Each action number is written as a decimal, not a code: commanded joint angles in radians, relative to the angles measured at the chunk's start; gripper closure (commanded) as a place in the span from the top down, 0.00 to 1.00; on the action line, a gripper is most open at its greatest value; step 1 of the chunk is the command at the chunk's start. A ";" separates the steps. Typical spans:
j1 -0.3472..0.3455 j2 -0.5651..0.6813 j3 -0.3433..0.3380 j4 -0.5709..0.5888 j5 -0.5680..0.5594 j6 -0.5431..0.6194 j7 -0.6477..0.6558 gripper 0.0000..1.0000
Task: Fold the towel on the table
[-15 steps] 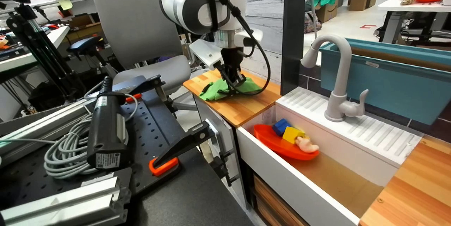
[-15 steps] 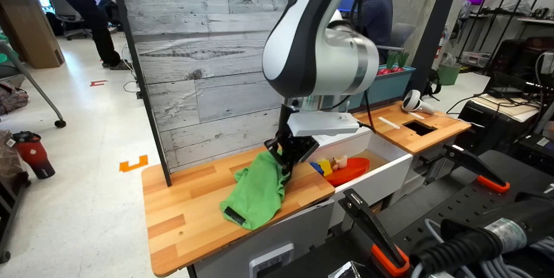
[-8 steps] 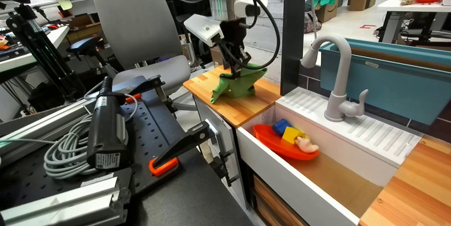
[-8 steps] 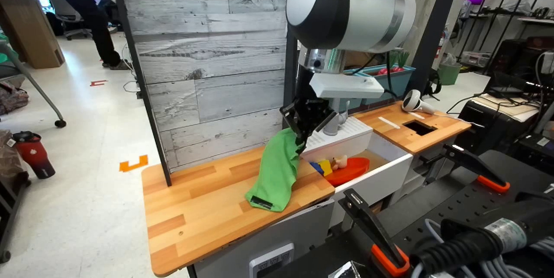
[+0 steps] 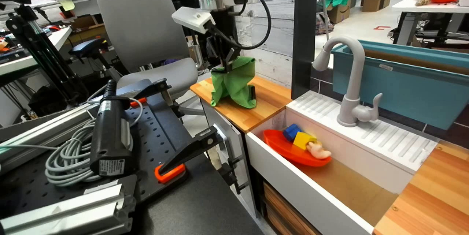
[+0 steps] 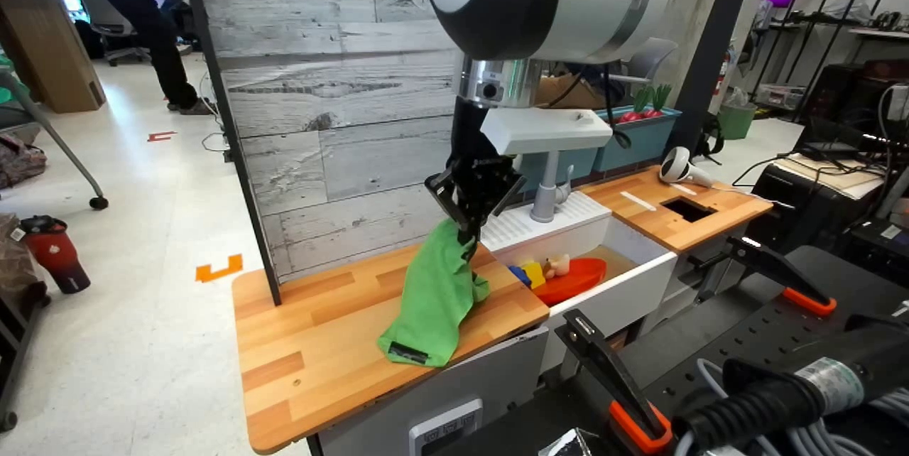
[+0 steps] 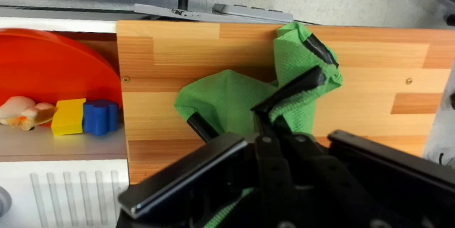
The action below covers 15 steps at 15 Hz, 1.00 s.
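A green towel with black patches on its edges hangs from my gripper in both exterior views. Its upper part is bunched and raised, and its lower part rests on the wooden tabletop. In an exterior view the towel slopes from the gripper down to a black-patched corner. In the wrist view my gripper is shut on a black-patched edge of the towel. The towel is crumpled, with corners spread to both sides. Part of it is hidden behind the gripper.
A sink basin with a red toy boat, a yellow block and a blue block adjoins the tabletop. A grey faucet stands behind the basin. A wood-patterned wall panel rises along the tabletop's back edge.
The gripper has risen from the tabletop, pulling the held towel up. It first moved toward the sink, then back away from it, dragging the towel's lower part along.
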 commanded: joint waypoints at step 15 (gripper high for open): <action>0.144 0.170 -0.007 0.214 -0.050 0.036 0.018 0.01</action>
